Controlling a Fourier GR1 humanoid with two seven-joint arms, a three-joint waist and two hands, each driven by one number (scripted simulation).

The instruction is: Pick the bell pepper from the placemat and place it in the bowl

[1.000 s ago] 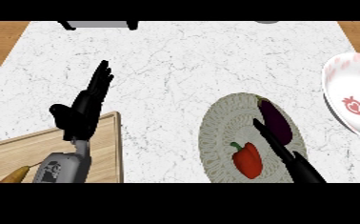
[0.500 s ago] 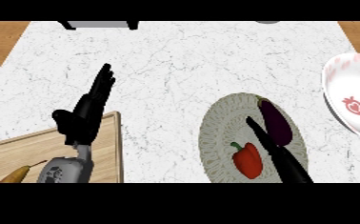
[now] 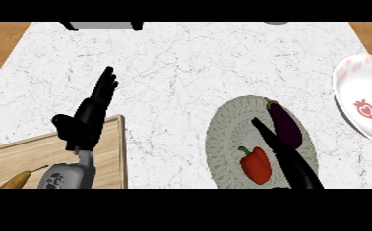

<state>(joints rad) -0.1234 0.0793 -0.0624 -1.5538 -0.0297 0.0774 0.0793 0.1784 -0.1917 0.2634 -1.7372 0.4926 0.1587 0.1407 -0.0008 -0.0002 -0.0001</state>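
On the white marbled bench (image 3: pixel 181 68), the red bell pepper (image 3: pixel 255 164) lies lengthwise on the round woven placemat (image 3: pixel 225 141). The right robot hand (image 3: pixel 280 149), fingers straight and empty, is just beside its right; the white bowl (image 3: pixel 349 97) waits further right.

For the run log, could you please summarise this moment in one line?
right hand open over placemat | bell pepper ungrasped | bowl right

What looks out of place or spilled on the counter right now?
Nothing stands out. The bell pepper and the eggplant lie on the placemat, the bowl sits upright at the right edge, and nothing is spilled.
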